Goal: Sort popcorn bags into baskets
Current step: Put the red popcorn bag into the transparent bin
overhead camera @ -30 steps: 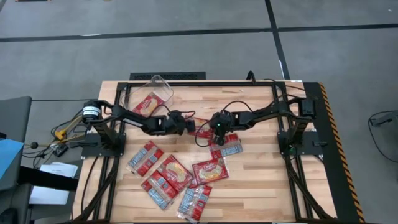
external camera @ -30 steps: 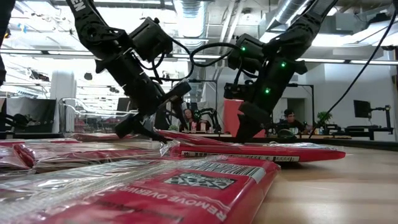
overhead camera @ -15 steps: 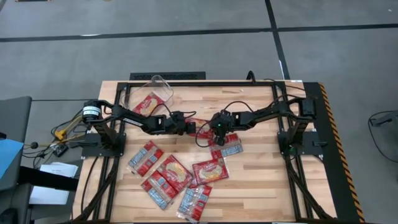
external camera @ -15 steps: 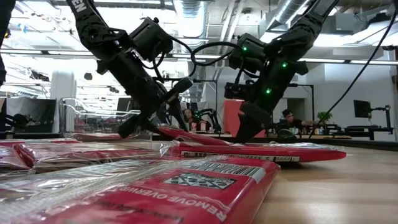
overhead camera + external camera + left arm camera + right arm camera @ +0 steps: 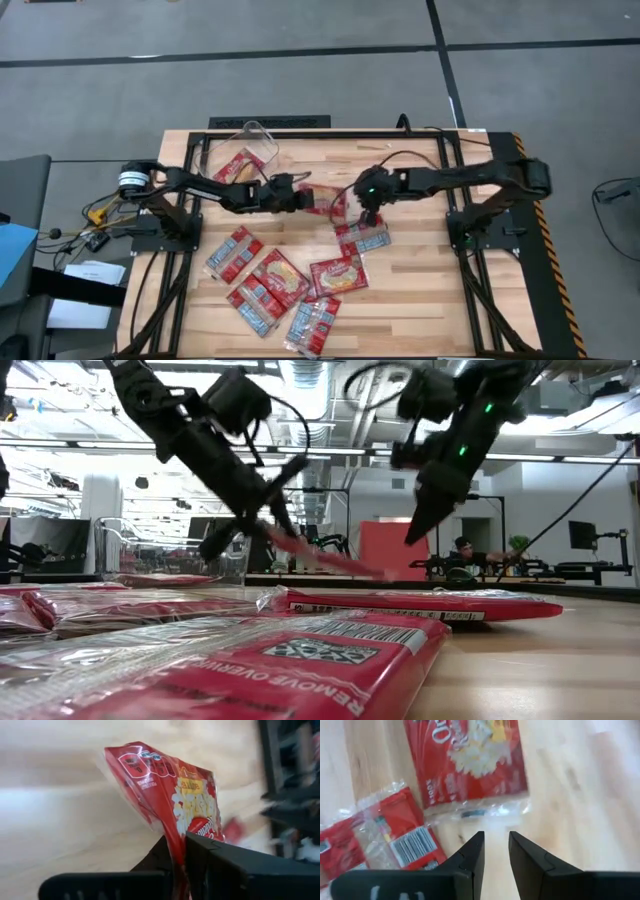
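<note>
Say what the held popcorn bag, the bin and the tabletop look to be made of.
Popcorn bag in the left claw: thin glossy plastic film, seemingly; it crinkles, shines, and has clear edges.
Bin: clear hard plastic, probably; a packet and the tabletop show through its thin walls.
Tabletop: pale wood strips, smooth finish; grain and plank seams are visible.

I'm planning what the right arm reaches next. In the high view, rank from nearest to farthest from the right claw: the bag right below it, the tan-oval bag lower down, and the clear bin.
1. Bag below: just under the right claw.
2. Tan-oval bag: farther toward the front edge, slightly left.
3. Bin: far-left corner, beyond the left arm.
</note>
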